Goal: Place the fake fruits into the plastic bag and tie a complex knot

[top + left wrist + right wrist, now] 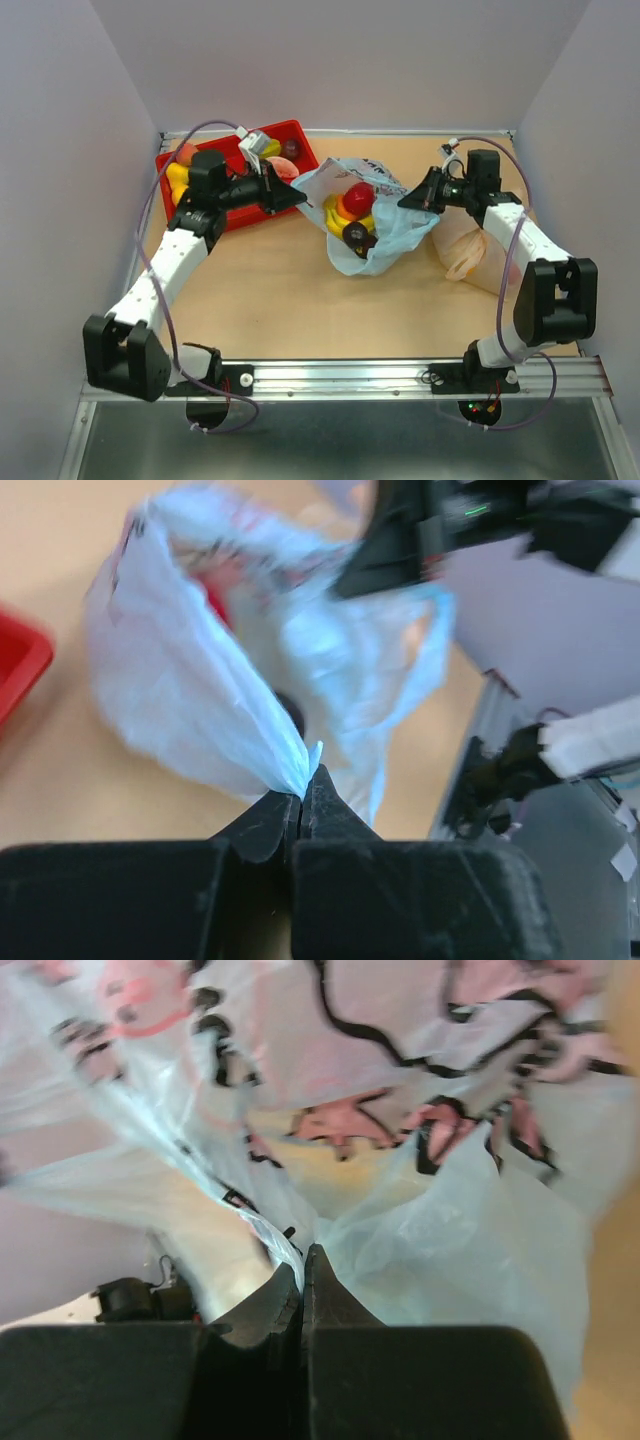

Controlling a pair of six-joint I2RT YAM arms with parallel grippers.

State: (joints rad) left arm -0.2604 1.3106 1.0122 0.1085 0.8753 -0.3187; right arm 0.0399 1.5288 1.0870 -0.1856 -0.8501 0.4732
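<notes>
The plastic bag [405, 230] is clamped at opposite edges by the left gripper [303, 785] and right gripper [302, 1260]; fake fruits [355, 210] inside are half hidden.

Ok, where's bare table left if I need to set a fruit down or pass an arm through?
Widest free patch: table on the near side of the plastic bag. A thin strip lies behind it by the back wall. Crowded: red tray back left, beige bag right, left gripper and right gripper pinching the bag's sides.
</notes>
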